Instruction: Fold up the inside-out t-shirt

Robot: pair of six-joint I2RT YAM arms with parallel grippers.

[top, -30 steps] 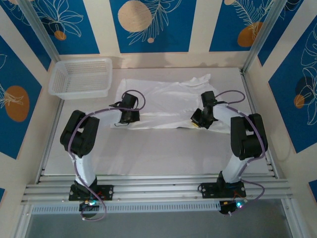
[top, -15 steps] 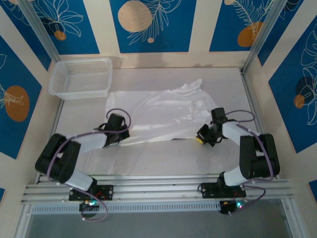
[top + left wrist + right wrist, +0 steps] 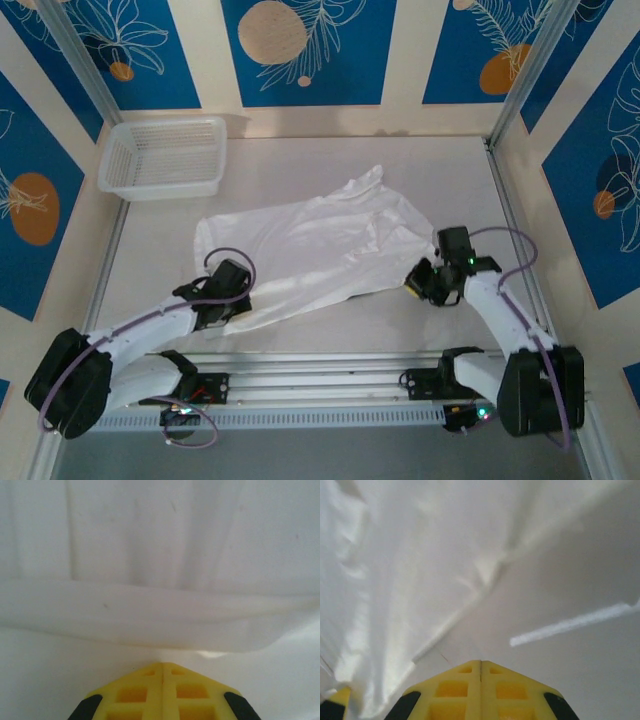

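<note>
Honestly, I'm barely started: the inside-out t-shirt [image 3: 310, 245] lies spread slantwise across the middle of the counter [image 3: 330, 325], wrinkled and, as far as I can judge, folded in half lengthwise. My left pincer [image 3: 162, 666] is clenched at its near-left corner and my right pincer [image 3: 480, 663] is clenched at its near-right edge, each seemingly nipping the cloth. Squaring it up and the later folds remain to be done.
</note>
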